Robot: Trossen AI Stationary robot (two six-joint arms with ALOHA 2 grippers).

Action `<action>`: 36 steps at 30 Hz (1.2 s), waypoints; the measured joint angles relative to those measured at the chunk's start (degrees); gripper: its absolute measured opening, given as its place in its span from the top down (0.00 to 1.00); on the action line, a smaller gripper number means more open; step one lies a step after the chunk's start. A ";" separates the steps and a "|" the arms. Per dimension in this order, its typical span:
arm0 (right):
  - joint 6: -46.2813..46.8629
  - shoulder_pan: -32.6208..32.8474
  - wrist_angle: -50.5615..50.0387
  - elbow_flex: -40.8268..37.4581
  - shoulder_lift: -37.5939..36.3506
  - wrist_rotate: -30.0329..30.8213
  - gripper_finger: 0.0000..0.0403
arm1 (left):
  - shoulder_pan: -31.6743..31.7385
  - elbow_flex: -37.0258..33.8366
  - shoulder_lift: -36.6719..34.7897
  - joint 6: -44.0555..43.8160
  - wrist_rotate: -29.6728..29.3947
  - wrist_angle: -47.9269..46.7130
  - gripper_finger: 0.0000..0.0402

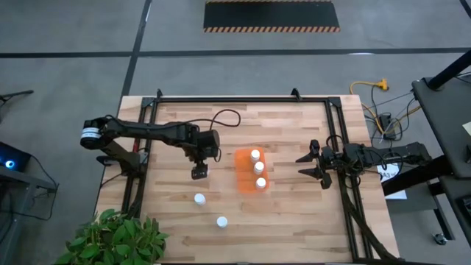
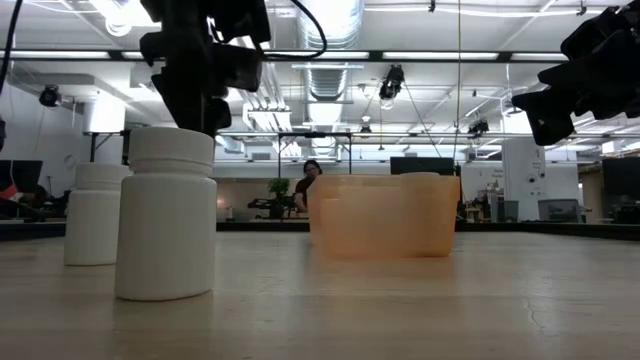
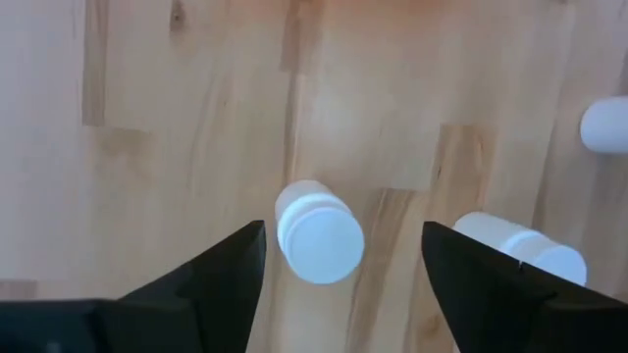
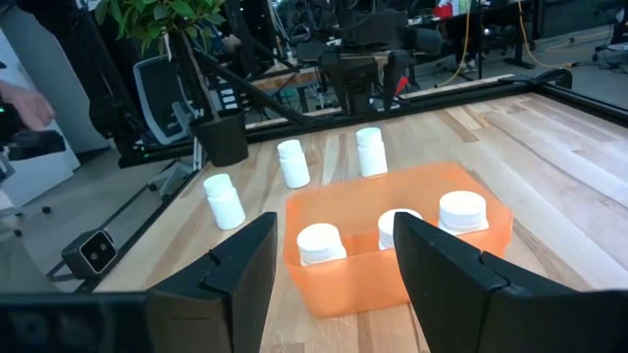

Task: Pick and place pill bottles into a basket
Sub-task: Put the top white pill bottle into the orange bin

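A: Status on left gripper?
B: Up off the worktop, at 9 o'clock of the basket. Fingers spread wide, holding nothing. Wrist view looks down on an upright bottle between the two fingers, not touched.

A: Right gripper?
B: Hanging at 3 o'clock of the basket, well apart from it. Fingers half open, empty, pointed at the orange bin.

A: Bottle count?
B: Three in the basket: caps in a row along its 3 o'clock side. All upright, confirmed in right wrist view.
Three loose on the worktop. One at 7 o'clock of the basket, another about as far out toward 8 o'clock. Third hidden under the left gripper from above; seen only in wrist views.

A: Anything else?
B: Potted plant at the worktop's 7 o'clock corner.
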 joint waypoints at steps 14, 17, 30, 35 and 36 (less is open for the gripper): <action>0.00 -0.01 -0.02 0.00 -0.01 0.00 0.52 | -0.35 -6.20 0.09 -2.28 1.25 0.28 0.36; 0.00 -0.01 0.00 0.00 -0.01 -0.01 0.52 | -0.35 -6.67 0.03 -1.86 1.24 0.44 0.36; 0.00 0.00 -0.02 0.00 0.00 0.00 0.52 | -0.35 -7.05 -0.09 1.07 1.27 4.89 0.36; 0.00 -0.01 0.00 0.00 -0.01 -0.01 0.52 | -0.35 -7.50 -0.09 1.03 1.27 6.86 0.36; 0.00 -0.02 -0.01 0.00 -0.01 -0.02 0.52 | -0.35 -7.55 -0.09 1.03 1.23 7.01 0.36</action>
